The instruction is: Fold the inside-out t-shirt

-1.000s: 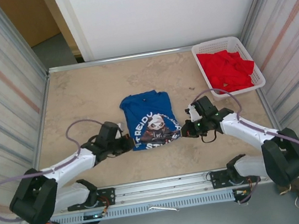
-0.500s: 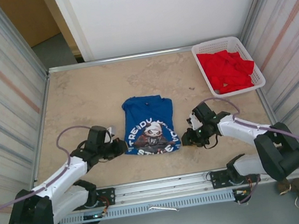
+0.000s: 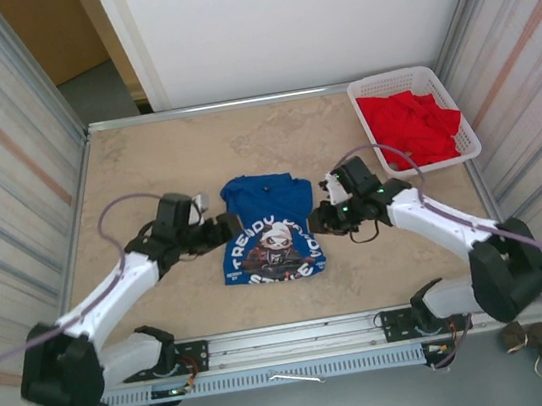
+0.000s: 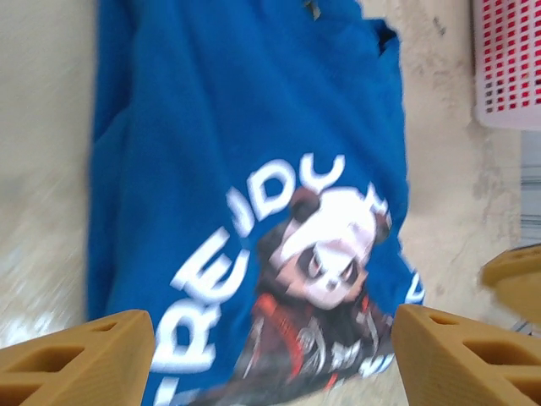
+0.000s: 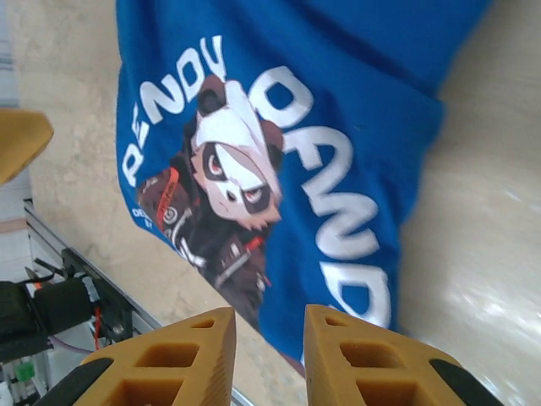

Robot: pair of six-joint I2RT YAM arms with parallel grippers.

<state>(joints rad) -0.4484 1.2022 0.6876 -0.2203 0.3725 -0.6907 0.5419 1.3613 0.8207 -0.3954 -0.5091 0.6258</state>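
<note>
The t-shirt [image 3: 267, 232] lies near the middle of the table [image 3: 144, 160], folded to a rough rectangle with its panda print and white lettering facing up. Its far half is plain blue; the print covers the near half.

The left end effector [image 3: 224, 231] sits just beside the shirt's left edge, low over the table. In the left wrist view its jaws stand wide apart with nothing between them [image 4: 270, 359], the two tan fingers [image 4: 80, 355] at the bottom corners and the shirt [image 4: 254, 169] spread out beyond them.

The right end effector [image 3: 317, 222] is just beside the shirt's right edge, opposite the left one. In its wrist view the fingers [image 5: 173, 355] are close together with a narrow gap between them [image 5: 270, 359]; they hold nothing, and the shirt [image 5: 338, 101] lies flat below, one edge showing through the gap.

A white basket [image 3: 393, 77] stands at the far right corner of the table, well apart from the shirt, with a red garment [image 3: 410, 128] heaped inside.
</note>
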